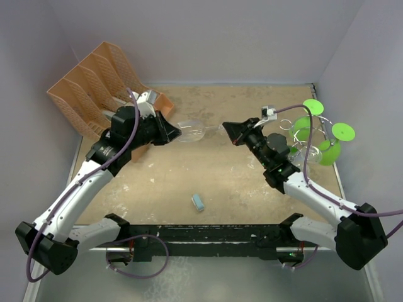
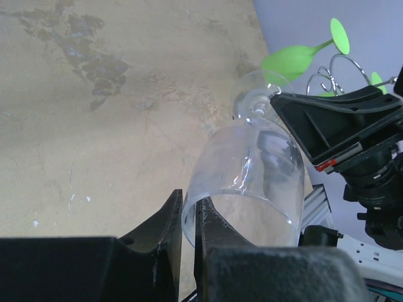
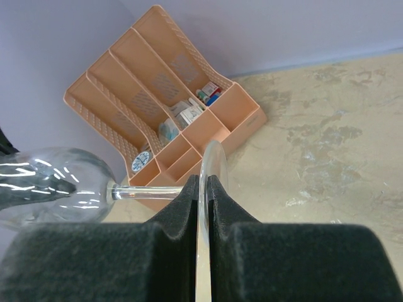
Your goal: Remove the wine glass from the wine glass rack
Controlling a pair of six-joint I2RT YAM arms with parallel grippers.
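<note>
Walled-in bench cell, pale lilac panels, even soft light.
Bench (image 1: pixel 208 179) top is tan, mottled with darker stains and small white scuffs. Plain lilac back wall (image 1: pixel 220 38) meets it in a straight seam. Left wall (image 1: pixel 28 56) and right wall (image 1: pixel 371 50) are the same colour, closing in both sides. Dull grey surface (image 1: pixel 208 286) lies below the near edge. Shadows are faint and diffuse.

We see a robot laboratory: plain lilac walls (image 1: pixel 220 38) enclose a worn table (image 1: pixel 208 173), with a left arm (image 1: pixel 75 192) and a right arm (image 1: pixel 315 195) mounted at its edge.
</note>
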